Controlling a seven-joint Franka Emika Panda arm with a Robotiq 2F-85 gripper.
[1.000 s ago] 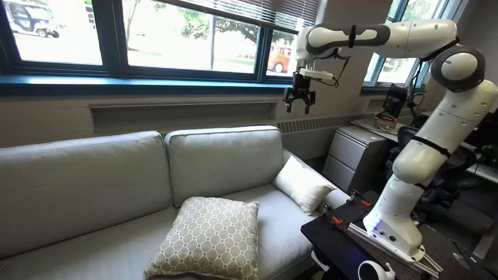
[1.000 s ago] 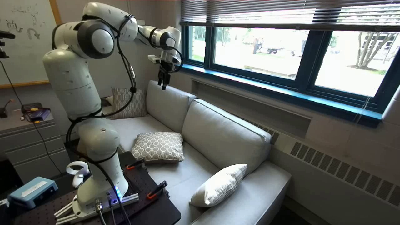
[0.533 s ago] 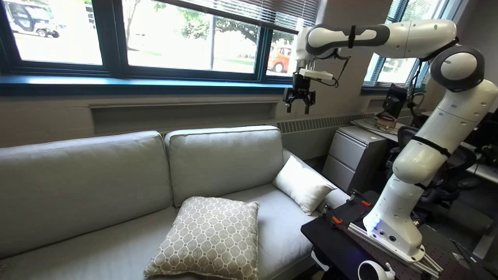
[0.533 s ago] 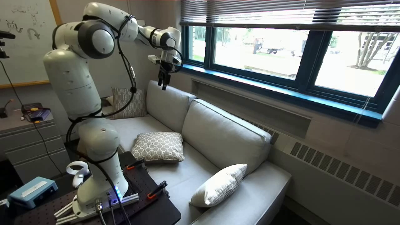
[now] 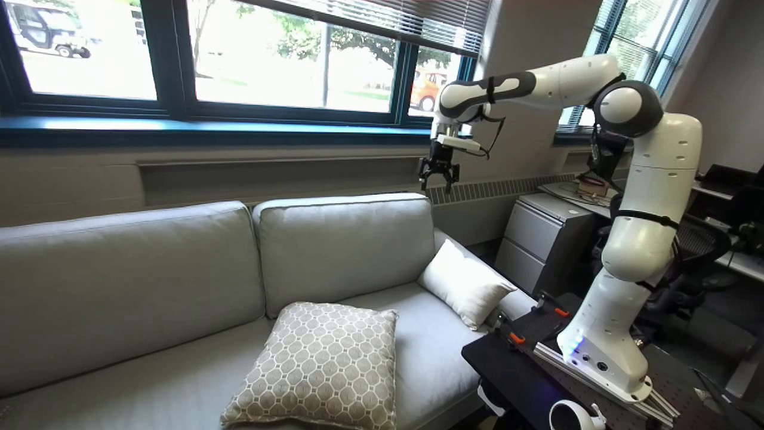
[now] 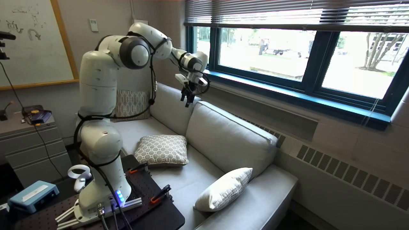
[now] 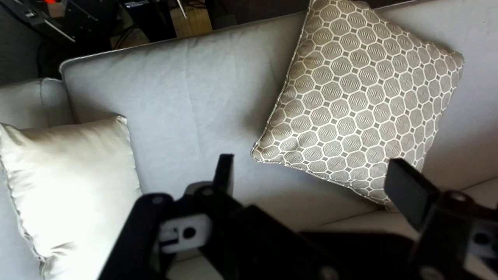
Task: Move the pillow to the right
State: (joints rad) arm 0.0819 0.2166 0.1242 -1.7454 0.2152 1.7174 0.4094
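The pillow, large and square with a beige-and-white lattice pattern, lies flat on the sofa seat in both exterior views [image 5: 325,364] [image 6: 163,150]. In the wrist view the pillow [image 7: 358,93] fills the upper right, with one corner pointing left. My gripper [image 5: 436,186] hangs fingers down, high above the sofa near its backrest; it also shows in an exterior view [image 6: 186,101]. In the wrist view the gripper [image 7: 311,165] has its fingers wide apart with nothing between them. The right finger covers a small part of the pillow's lower edge, but the gripper is well above it.
A smaller plain white pillow [image 5: 464,283] leans on the sofa's armrest. Another patterned cushion [image 6: 131,103] stands at the sofa's far end. The sofa backrest [image 5: 346,245] rises below the gripper. The black robot table [image 6: 169,215] with clamps borders the seat.
The arm has swung and lowered in the last half second. The gripper moved slightly left and down in an exterior view, right and down in another. The pillow has not moved.
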